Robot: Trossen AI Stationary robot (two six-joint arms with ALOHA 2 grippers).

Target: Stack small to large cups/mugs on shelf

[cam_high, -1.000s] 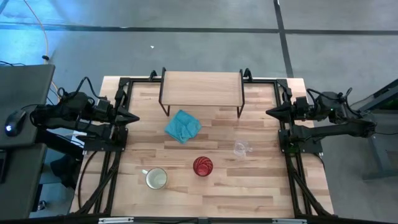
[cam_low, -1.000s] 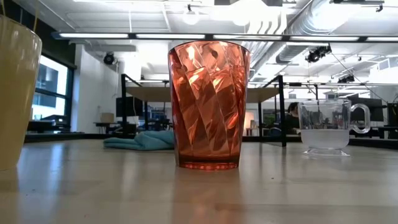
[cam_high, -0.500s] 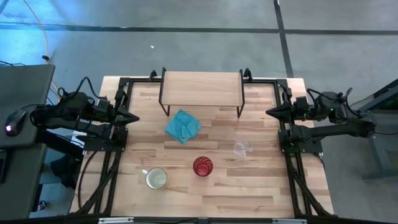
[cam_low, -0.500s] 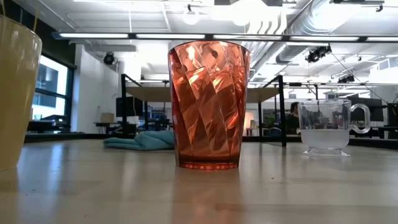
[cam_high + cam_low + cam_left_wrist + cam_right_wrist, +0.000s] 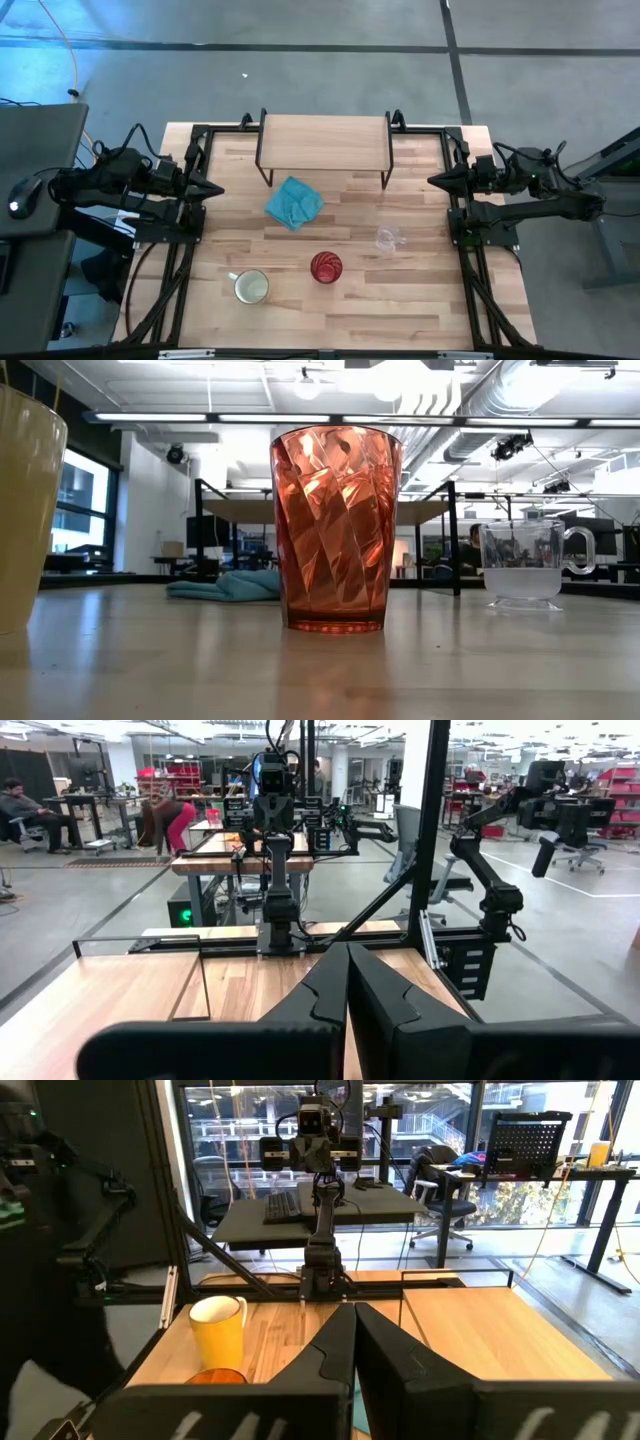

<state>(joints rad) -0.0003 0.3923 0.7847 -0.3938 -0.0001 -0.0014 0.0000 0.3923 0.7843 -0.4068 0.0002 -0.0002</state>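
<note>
The cream-yellow mug (image 5: 251,287) stands upright on the table near its near-left part, handle toward the left. The red tumbler (image 5: 326,267) stands upright to its right, and the clear glass cup (image 5: 389,238) stands farther right. The shelf (image 5: 324,141) stands on its black legs at the table's far edge, its top bare. My left gripper (image 5: 212,188) is shut and hovers at the table's left edge. My right gripper (image 5: 435,180) is shut at the right edge. The low view shows the tumbler (image 5: 335,527), glass cup (image 5: 523,563) and mug (image 5: 25,510).
A crumpled teal cloth (image 5: 294,202) lies on the table just in front of the shelf's left half. Black frame rails (image 5: 178,262) run along both table sides. Bare wood lies between the cups and the shelf. People sit at desks in the room beyond.
</note>
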